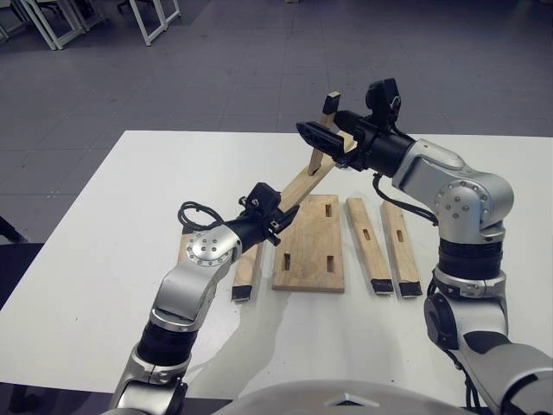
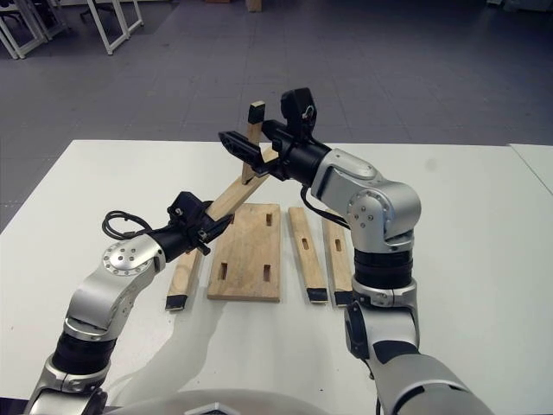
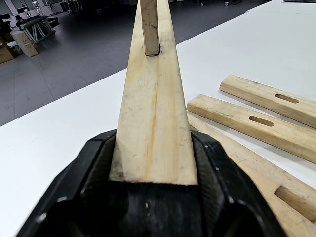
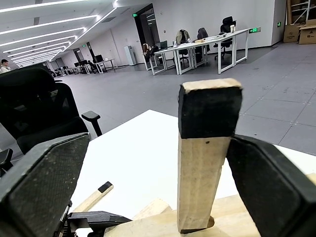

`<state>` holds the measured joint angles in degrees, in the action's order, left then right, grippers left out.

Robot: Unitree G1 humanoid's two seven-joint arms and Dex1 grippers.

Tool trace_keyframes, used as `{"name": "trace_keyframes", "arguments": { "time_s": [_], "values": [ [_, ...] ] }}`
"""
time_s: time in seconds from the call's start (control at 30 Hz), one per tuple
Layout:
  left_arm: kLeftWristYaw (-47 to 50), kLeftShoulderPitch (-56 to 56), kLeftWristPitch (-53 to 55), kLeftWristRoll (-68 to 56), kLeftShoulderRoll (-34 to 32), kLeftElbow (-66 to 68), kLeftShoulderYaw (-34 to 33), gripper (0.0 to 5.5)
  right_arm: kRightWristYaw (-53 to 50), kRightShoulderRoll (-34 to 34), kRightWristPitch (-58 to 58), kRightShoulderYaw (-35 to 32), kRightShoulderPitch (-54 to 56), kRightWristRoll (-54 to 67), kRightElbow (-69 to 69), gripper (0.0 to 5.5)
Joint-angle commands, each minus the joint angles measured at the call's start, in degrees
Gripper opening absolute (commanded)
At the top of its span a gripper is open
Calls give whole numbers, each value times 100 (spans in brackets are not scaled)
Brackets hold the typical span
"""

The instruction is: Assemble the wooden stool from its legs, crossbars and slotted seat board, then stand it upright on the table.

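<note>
Stool in pieces on the white table (image 1: 104, 216). Slotted seat board (image 1: 308, 246) lies flat mid-table. Two legs (image 1: 365, 233) lie flat just right of it, side by side, and a third leg (image 1: 248, 275) lies flat along its left edge. Fourth leg (image 1: 302, 183) is tilted up off the table, its low end clamped in the left gripper (image 1: 278, 216), fingers tight on the wood. Black-tipped crossbar (image 4: 205, 168) stands in the slot near that leg's raised end. Right gripper (image 1: 331, 141) straddles the crossbar, fingers apart. One pad (image 4: 266, 187) sits close against the wood, though contact is hard to tell; the other is well clear.
</note>
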<state>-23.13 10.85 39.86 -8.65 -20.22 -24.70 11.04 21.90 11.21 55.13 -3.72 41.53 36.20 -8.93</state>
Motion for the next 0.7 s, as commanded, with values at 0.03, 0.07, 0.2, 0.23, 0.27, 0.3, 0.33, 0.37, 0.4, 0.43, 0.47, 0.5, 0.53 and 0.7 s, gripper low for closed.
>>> {"name": "trace_keyframes", "arguments": {
  "time_s": [0.03, 0.07, 0.2, 0.23, 0.27, 0.3, 0.33, 0.37, 0.4, 0.43, 0.47, 0.5, 0.53, 0.7],
  "values": [
    [27, 71, 13, 31, -9, -27, -38, 206, -27, 0, 114, 21, -73, 67, -110, 478],
    [27, 73, 14, 30, -10, -23, -39, 206, -29, -2, 128, 26, -85, 71, -129, 478],
    [25, 79, 7, 31, -8, -12, -39, 206, -35, -15, 199, 50, -156, 105, -236, 478],
    [23, 80, 5, 31, -8, -10, -38, 206, -38, -20, 213, 53, -168, 108, -254, 478],
    [26, 71, 8, 31, -8, -20, -39, 206, -46, -27, 230, 52, -176, 110, -271, 478],
    [29, 65, 10, 30, -6, -28, -40, 206, -55, -31, 241, 50, -182, 106, -279, 478],
    [33, 60, 11, 29, -3, -33, -40, 206, -64, -32, 244, 48, -182, 98, -274, 478],
    [35, 58, 12, 28, 0, -35, -39, 206, -74, -31, 241, 44, -179, 87, -261, 478],
    [37, 59, 14, 28, 4, -35, -37, 206, -79, -29, 231, 42, -174, 76, -244, 478],
    [42, 61, 16, 29, 12, -36, -32, 206, -101, -35, 207, 29, -151, 56, -198, 478],
    [41, 65, 16, 28, 16, -33, -29, 206, -127, -44, 185, 20, -128, 35, -159, 478],
    [42, 68, 16, 27, 22, -31, -28, 206, -149, -55, 161, 12, -104, 17, -120, 478],
    [44, 68, 17, 29, 27, -33, -22, 206, -179, -71, 129, 5, -78, -5, -74, 478],
    [48, 72, 13, 39, 38, -29, -5, 206, -281, -140, 28, -32, 12, -54, 72, 403]
  ]
}}
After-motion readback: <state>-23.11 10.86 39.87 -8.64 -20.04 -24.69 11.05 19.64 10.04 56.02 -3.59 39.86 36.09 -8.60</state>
